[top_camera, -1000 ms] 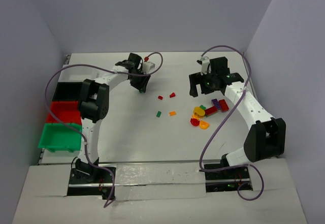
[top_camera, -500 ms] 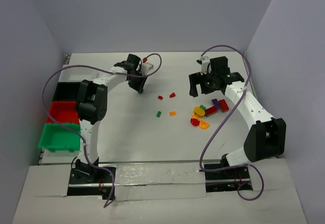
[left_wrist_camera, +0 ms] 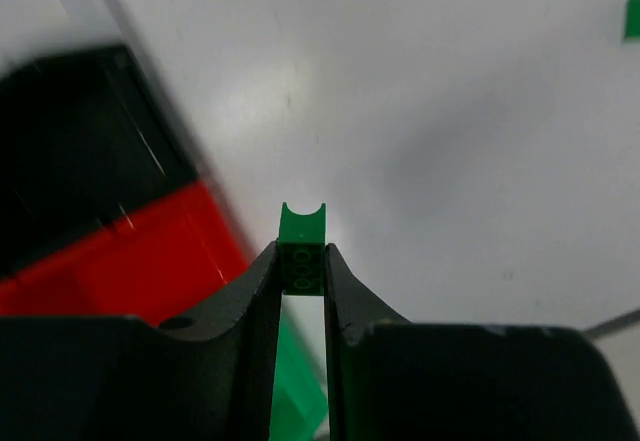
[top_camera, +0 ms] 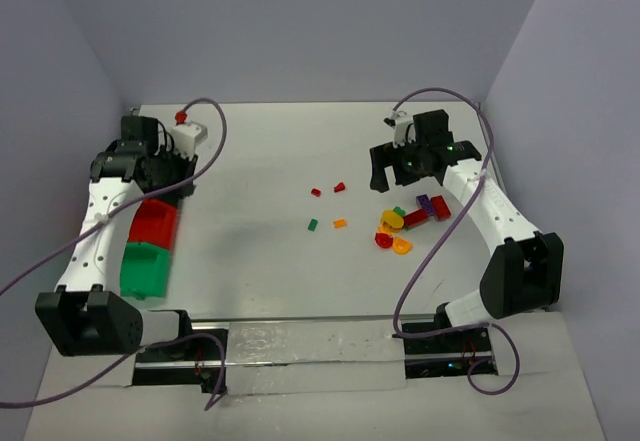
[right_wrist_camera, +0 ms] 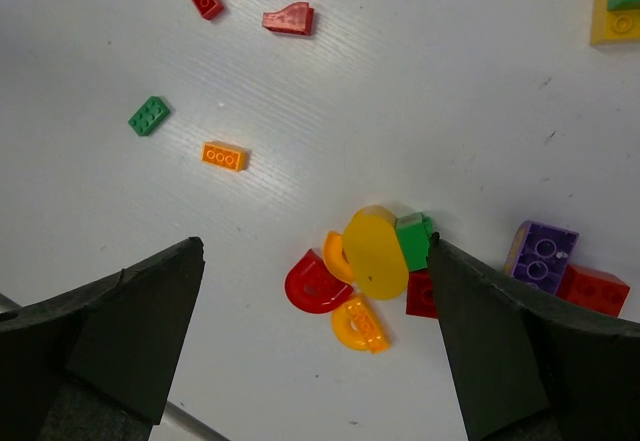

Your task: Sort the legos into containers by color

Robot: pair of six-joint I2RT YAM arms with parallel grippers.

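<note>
My left gripper [left_wrist_camera: 301, 264] is shut on a small green lego [left_wrist_camera: 301, 246] that sticks out past the fingertips. It hangs over the table beside the containers at the left: a black bin [left_wrist_camera: 80, 141], a red bin [left_wrist_camera: 120, 261] and a green bin [left_wrist_camera: 300, 386]. From above, the left gripper [top_camera: 158, 181] sits at the far end of the row, by the black bin and red bin. My right gripper [right_wrist_camera: 315, 244] stands open above a pile of legos: a yellow oval [right_wrist_camera: 375, 252], a red rounded piece [right_wrist_camera: 315, 283] and a purple brick [right_wrist_camera: 542, 254].
Loose legos lie mid-table: two red pieces [top_camera: 316, 192] [top_camera: 339, 187], a green brick [top_camera: 312, 225] and an orange brick [top_camera: 340, 223]. The pile [top_camera: 405, 223] lies near the right arm. Purple cables loop over both arms. Walls close in the table on three sides.
The left arm has swung from the back middle of the table to the far left over the bins, carrying the green lego. The right arm has not moved.
</note>
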